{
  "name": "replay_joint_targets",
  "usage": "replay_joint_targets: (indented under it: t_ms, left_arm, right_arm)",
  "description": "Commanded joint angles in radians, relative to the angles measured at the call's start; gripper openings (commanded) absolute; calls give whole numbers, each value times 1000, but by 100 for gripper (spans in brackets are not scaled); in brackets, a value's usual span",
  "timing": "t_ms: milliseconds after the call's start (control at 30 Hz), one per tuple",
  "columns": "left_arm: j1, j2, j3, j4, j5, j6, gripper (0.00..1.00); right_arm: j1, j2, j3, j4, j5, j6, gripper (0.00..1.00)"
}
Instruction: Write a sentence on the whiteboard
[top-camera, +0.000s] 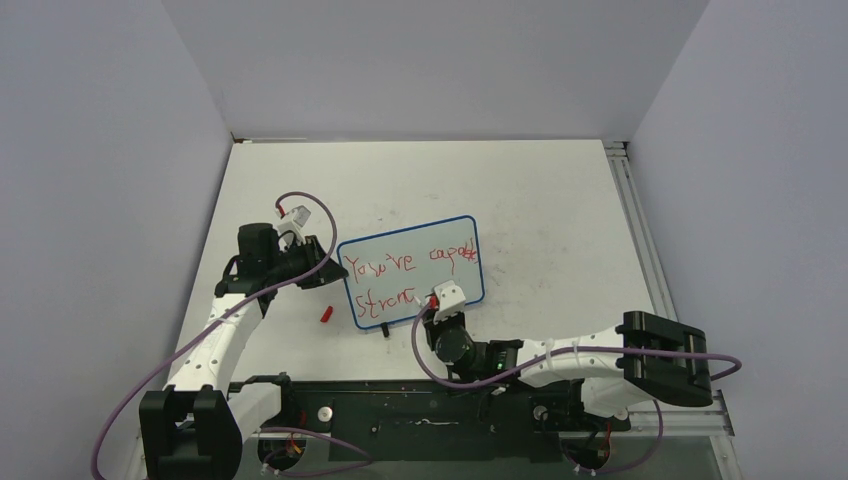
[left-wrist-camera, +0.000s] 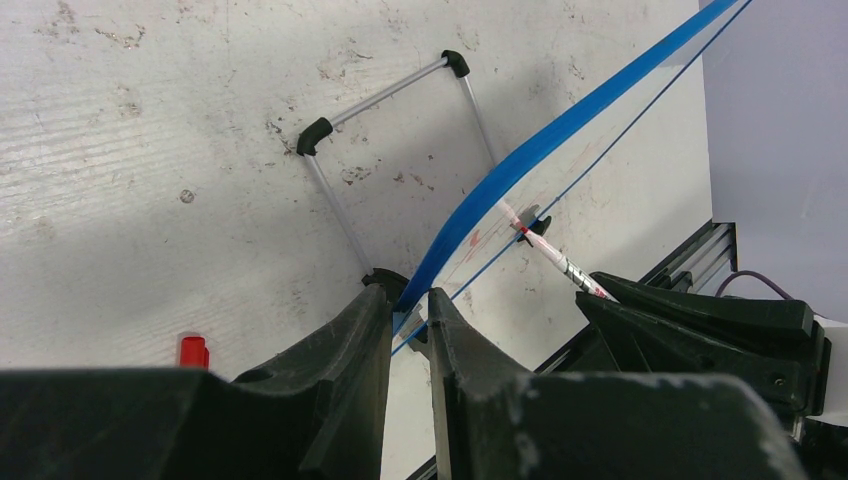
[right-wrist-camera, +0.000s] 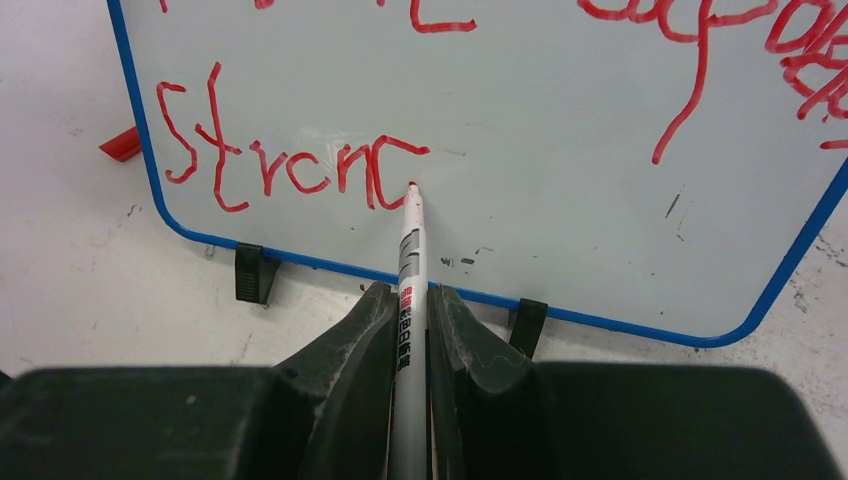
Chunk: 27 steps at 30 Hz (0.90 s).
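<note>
Top view: the whiteboard (top-camera: 405, 243) stands mid-table (top-camera: 540, 220), with the sentence (top-camera: 378, 265) in red across it. The left gripper (top-camera: 325, 268) meets its 9 o'clock edge and the right gripper (top-camera: 437, 303) its 6 o'clock edge. A red cap (top-camera: 327, 314) lies at 8 o'clock.

Left wrist view: the jaws are clamped on the blue frame (a thin edge).

Right wrist view: the jaws are clamped on a marker (right-wrist-camera: 411, 250), its tip touching the board after the lower line's last letter.
</note>
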<state>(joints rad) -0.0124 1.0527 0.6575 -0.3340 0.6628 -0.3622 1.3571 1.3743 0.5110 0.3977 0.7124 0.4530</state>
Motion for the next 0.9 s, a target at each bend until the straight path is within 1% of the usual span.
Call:
replay_joint_targets:
  t_ms: [0, 333, 867]
  left_arm:
    - [-4, -20, 40, 17, 11, 5, 19]
    - [-3, -18, 40, 16, 11, 5, 19]
    - [-4, -18, 40, 16, 12, 5, 18]
  right_arm:
    - [-19, -26, 46, 58, 38, -38, 5]
    - [-32, -18, 51, 66, 21, -52, 5]
    - [-5, -22, -3, -17, 2, 70, 5]
